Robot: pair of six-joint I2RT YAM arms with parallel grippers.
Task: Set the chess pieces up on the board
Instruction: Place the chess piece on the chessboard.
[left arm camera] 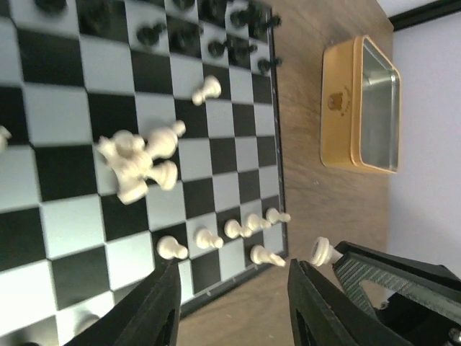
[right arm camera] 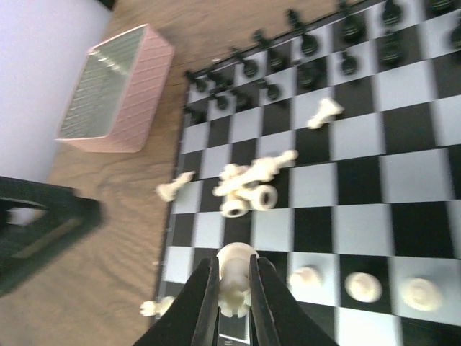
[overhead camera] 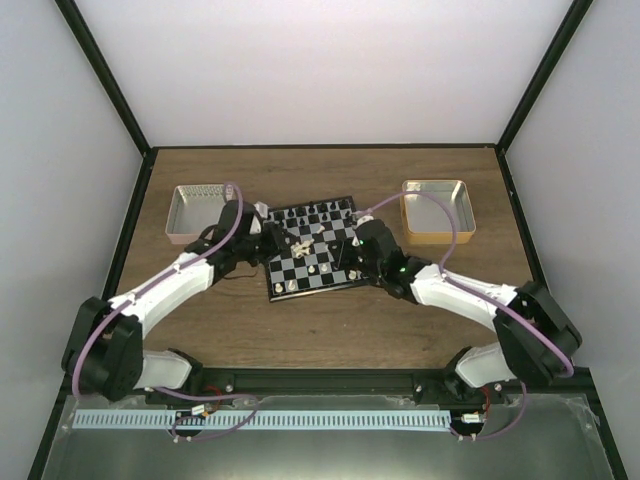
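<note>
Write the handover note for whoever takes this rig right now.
The left gripper is open and empty, over the board near its edge.
The right gripper is shut on one white piece above the near rows.
Done: black pieces stand in the far rows; a few standing white pieces line the near side.
Left: a tumbled heap mid-board and a lone fallen piece beyond it need standing and placing, once the held one is set down.

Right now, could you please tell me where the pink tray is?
In the top view, the pink tray sits far left on the table, just left of the board.
</note>
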